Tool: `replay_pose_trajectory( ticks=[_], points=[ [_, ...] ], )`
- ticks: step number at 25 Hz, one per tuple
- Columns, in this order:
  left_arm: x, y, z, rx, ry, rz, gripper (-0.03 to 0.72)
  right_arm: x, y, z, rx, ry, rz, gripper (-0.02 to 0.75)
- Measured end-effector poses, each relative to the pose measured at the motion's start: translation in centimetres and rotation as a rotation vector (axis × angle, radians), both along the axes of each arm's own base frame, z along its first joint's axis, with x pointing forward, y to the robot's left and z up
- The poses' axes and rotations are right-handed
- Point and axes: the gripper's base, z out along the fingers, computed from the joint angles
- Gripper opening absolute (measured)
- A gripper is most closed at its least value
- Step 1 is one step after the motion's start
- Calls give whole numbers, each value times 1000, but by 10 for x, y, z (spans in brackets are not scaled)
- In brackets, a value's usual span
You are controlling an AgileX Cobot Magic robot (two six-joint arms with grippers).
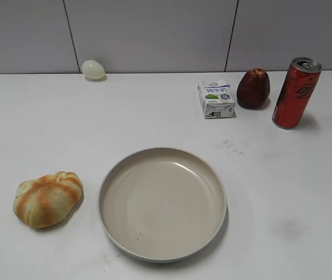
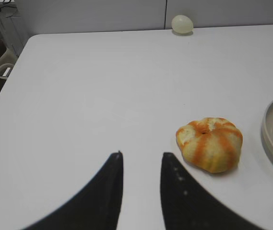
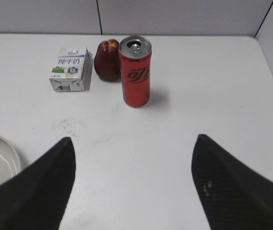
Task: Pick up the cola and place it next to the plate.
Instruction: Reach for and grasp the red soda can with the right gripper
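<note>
Clearly the cola (image 1: 296, 93) stands upright far right, well apart from the plate (image 1: 212, 175). Left gripper (image 2: 140, 160) sits narrowly parted, empty. Right gripper (image 3: 134, 146), spread wide, should approach centred, avoiding the fruit (image 3: 106, 60).

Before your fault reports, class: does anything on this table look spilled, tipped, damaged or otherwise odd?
Nothing much. The cola stands upright, the milk carton rests on its side, unspilled, and the plate lies flat. Only faint grey smudges mark the table.
</note>
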Motion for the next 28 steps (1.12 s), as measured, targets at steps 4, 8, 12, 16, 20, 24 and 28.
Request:
replay_pose_trajectory(
  ticks=[4,8,12,16,20,24,28],
  points=[
    [0,0,0,0,0,0,218,56,4,4,9,189,7,627],
    [0,0,0,0,0,0,218,114,8,-4,17,382,15,627],
    [0,0,0,0,0,0,218,174,12,-9,12,484,22,628],
    [0,0,0,0,0,0,218,220,14,-13,9,514,29,628],
    [0,0,0,0,0,0,218,256,16,-19,2,532,39,628],
    [0,0,0,0,0,0,218,279,17,-37,-3,556,43,628],
    [0,0,0,0,0,0,218,291,17,-60,-14,603,40,628]
  ],
)
